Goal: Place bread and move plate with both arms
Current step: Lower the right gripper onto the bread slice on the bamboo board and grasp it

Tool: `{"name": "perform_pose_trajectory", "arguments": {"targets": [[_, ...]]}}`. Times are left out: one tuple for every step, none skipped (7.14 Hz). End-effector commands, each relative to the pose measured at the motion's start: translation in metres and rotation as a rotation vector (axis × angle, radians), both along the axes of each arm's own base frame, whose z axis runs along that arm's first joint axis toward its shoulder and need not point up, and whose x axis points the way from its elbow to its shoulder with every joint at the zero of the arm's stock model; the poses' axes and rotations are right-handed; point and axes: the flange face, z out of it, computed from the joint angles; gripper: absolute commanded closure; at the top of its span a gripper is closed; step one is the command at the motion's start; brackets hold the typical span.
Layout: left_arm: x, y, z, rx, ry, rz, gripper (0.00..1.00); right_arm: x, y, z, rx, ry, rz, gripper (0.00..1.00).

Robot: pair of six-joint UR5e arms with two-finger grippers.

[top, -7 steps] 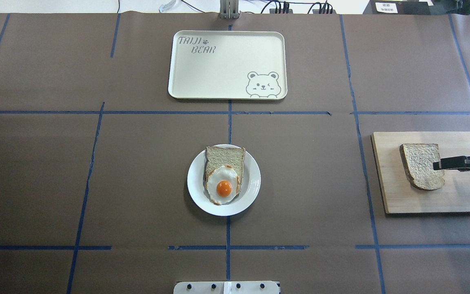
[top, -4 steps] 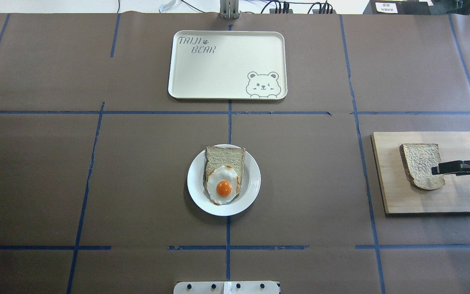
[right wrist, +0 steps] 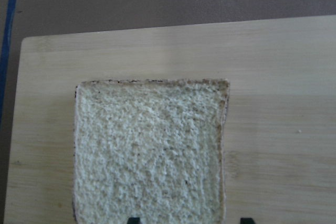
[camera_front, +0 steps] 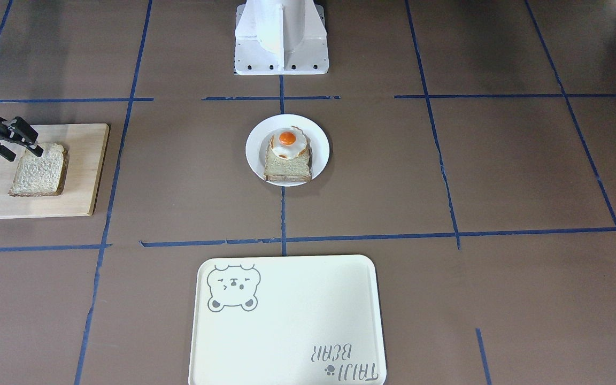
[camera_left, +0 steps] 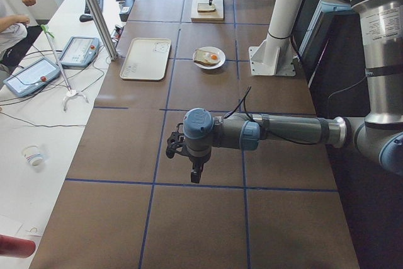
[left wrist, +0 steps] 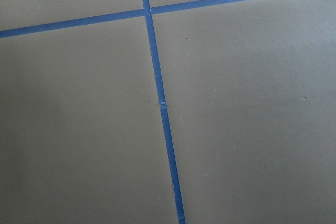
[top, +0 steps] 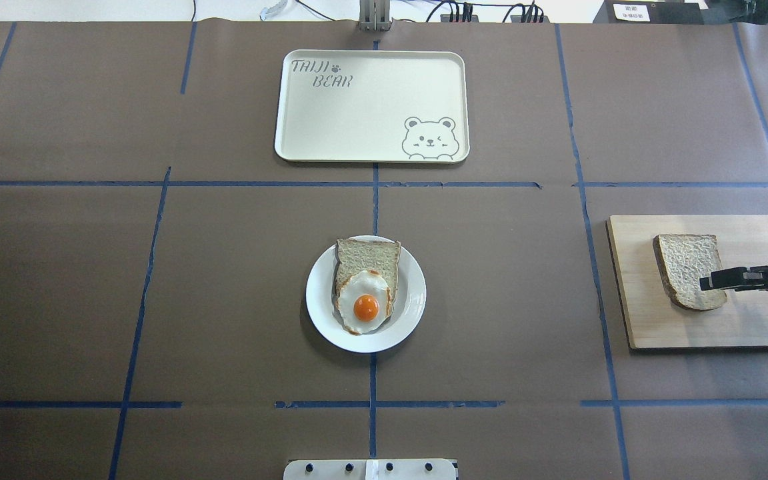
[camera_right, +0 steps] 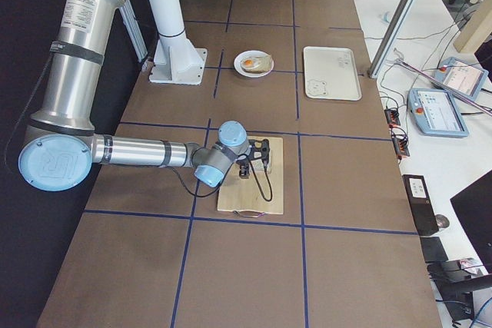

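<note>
Black right hand (camera_front: 25, 154) at frame edge, jaws apart over bread (top: 687, 267); left hand (camera_left: 194, 171) state indiscernible.

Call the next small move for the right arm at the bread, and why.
Probably ease the right gripper straight down at the edge of the bread, then close. Its jaws are open, with one tip over the slice and the other just past its crust. The bread lies flat on the wooden board, not lifted. How much height is left I cannot tell.
</note>
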Motion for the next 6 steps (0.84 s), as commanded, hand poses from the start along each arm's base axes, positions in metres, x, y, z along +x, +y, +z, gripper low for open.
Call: {"name": "perform_pose_trajectory", "arguments": {"targets": [[0.0, -0.0002, 0.0008, -0.001, 0.0, 0.0, 0.0, -0.0021, 0.0013, -0.0002, -0.004, -0.002, -0.009, 0.64], [0.0, -0.0002, 0.0008, -0.001, 0.0, 0.0, 0.0, -0.0032, 0.0019, -0.0002, -0.003, -0.001, -0.012, 0.71], [0.0, -0.0003, 0.0, 0.0, 0.0, 0.0, 0.0, -0.0026, 0.0014, -0.0002, -0.001, 0.0, -0.011, 0.79], [0.0, -0.0003, 0.0, 0.0, 0.0, 0.0, 0.0, -0.0022, 0.0019, -0.0003, 0.001, 0.0, -0.012, 0.86], [0.0, -0.0003, 0.0, 0.0, 0.0, 0.0, 0.0, -0.0021, 0.0018, -0.0003, 0.005, 0.001, -0.013, 0.96], [0.0, -0.0003, 0.0, 0.0, 0.0, 0.0, 0.0, -0.0014, 0.0019, -0.0029, 0.008, -0.002, -0.012, 1.0]]}}
